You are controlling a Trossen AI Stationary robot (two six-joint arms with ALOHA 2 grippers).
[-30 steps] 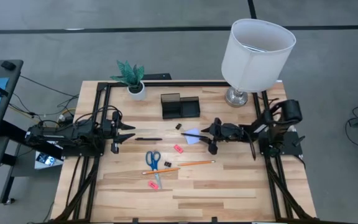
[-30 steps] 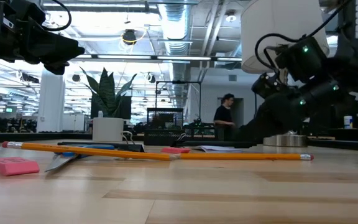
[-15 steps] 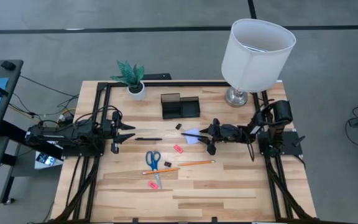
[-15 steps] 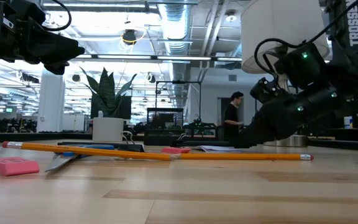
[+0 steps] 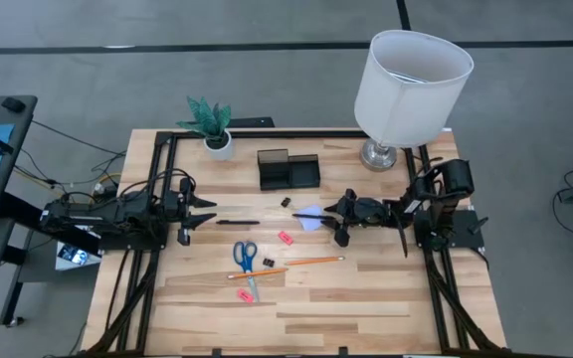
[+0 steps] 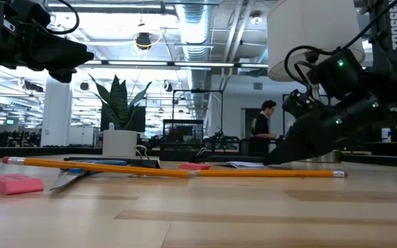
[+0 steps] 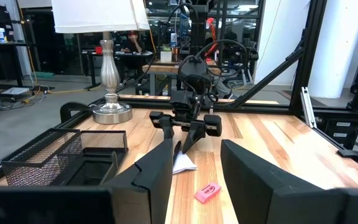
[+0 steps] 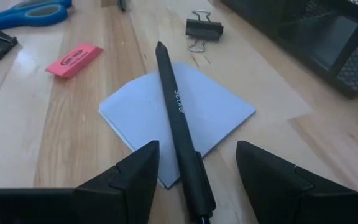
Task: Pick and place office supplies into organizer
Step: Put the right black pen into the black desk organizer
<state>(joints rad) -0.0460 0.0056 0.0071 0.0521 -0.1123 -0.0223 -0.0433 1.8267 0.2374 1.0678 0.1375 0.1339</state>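
The right claw (image 5: 334,221) sits low over the pale lavender note pad (image 8: 179,115) near the middle of the desk (image 5: 366,298), its fingers (image 8: 132,177) parted to either side of a black pen (image 8: 178,127) that lies across the pad; no contact with the pen is visible, so the claw is released. A black clip (image 8: 204,28) and a pink eraser (image 8: 73,59) lie just beside the pad. The black organizer (image 5: 287,169) stands behind the pad, toward the lamp (image 5: 406,85). The left claw (image 5: 195,214) waits at the desk's left side, fingers apart, grasping nothing. Blue-handled scissors (image 5: 246,257) and an orange pencil (image 5: 311,261) lie nearer the front edge.
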